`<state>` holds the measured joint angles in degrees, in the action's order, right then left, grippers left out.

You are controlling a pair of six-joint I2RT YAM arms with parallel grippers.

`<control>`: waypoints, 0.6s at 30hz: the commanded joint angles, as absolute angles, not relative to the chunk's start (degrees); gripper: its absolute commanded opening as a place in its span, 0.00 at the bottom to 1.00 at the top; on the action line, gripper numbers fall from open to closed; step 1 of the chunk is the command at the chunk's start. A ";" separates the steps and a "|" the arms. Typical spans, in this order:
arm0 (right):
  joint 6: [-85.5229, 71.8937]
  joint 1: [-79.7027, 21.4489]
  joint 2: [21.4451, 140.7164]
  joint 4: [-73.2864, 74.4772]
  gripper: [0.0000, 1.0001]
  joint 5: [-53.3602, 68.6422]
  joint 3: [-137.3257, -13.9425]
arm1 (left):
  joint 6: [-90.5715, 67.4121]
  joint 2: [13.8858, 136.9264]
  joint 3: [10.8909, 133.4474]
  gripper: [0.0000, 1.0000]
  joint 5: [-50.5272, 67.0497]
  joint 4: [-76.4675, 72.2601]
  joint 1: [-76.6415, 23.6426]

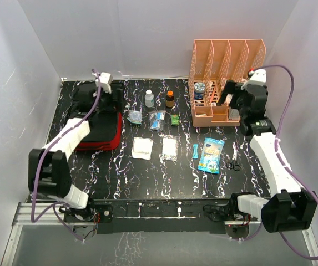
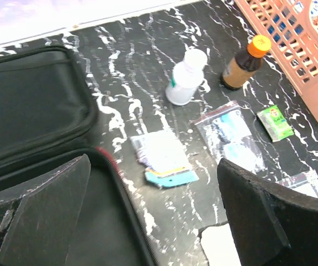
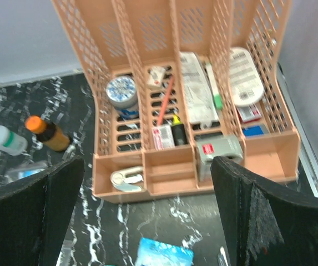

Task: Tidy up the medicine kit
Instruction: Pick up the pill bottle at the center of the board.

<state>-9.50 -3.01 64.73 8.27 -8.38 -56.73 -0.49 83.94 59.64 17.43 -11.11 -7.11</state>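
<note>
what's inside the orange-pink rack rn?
In the rack, left slot: a round tin. Next: a red stick and small boxes. Then flat packets; last, a white oval pack. Anything beneath them is covered.

The left arm is reaching forward from its base with its elbow folded low. The left claw is tilting downward, its fingers spread wide and gripping nothing. The right arm is stretching forward likewise. The right claw is angling down, its fingers standing fully apart and empty.

lab bench: white screens enclose a marbled table
</note>
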 commanded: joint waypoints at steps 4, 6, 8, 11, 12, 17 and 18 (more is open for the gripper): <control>-10.02 -6.18 72.52 19.22 0.98 -0.58 -74.59 | -3.42 95.01 68.77 0.97 15.04 -14.48 -15.59; -9.94 -8.01 74.67 21.38 0.98 0.01 -77.52 | -4.37 97.68 69.79 0.98 13.38 -16.03 -17.14; -9.68 -10.95 76.88 24.31 0.98 -1.19 -80.26 | -5.14 100.06 71.00 0.98 11.00 -17.36 -18.33; -10.66 -15.10 79.97 28.33 0.98 -2.54 -83.07 | -5.61 103.15 72.50 0.98 9.03 -19.46 -19.19; -11.65 -16.09 81.03 29.82 0.98 -2.63 -83.87 | -5.58 104.30 73.18 0.98 8.56 -19.76 -19.47; -14.98 -21.92 84.12 32.21 0.98 -5.17 -84.27 | -5.62 109.50 76.59 0.99 6.26 -21.00 -19.79; -15.48 -22.78 84.33 31.73 0.98 -5.07 -83.78 | -5.65 110.41 77.12 0.99 5.96 -21.19 -19.81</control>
